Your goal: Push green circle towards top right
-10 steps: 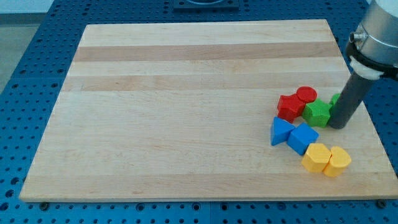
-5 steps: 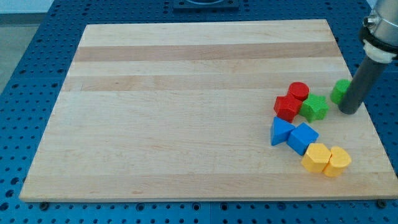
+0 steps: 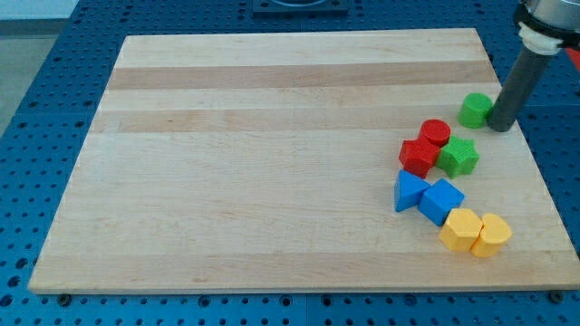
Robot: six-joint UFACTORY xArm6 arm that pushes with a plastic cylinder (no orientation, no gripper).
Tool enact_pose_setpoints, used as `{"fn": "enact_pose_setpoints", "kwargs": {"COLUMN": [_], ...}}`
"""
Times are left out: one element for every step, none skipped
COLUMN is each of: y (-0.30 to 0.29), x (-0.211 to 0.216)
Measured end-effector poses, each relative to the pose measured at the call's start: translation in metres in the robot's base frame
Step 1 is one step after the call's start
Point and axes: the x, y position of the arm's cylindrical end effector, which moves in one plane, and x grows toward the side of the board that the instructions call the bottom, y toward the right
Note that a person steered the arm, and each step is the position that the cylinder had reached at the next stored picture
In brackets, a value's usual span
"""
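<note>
no brand, label or writing could be read anywhere in the frame. the work surface was a pale wooden board (image 3: pixel 272 154) with lengthwise grain bands, resting on a blue perforated base (image 3: pixel 36 136) that showed on all sides; a strip of light floor or wall appeared at the upper left corner, and a dark fitting sat at the top edge, partly cut off. the arm carried no gripping hand, so there was no opening to report; it ended in a straight dark rod descending from the upper right corner of the frame. my tip (image 3: pixel 500 128) stood on the board at the right side, touching or just beside the right face of the green circle (image 3: pixel 475 110). that block lay in the right part of the frame, near the board's right edge and apart from the other blocks. below and left of it, a red circle (image 3: pixel 435 132), a red star-like block (image 3: pixel 419 157) and a green star (image 3: pixel 459 156) sat clustered together. lower down, two blue blocks (image 3: pixel 430 196) touched, and two yellow blocks (image 3: pixel 476 232) touched at the lower right.
</note>
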Motion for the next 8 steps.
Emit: {"fn": "enact_pose_setpoints", "kwargs": {"y": [-0.019,-0.037,-0.049,-0.053,-0.051,-0.044,-0.034,-0.033], "x": [0.003,0.003,0.003,-0.002,-0.008,-0.012,-0.014,-0.018]}}
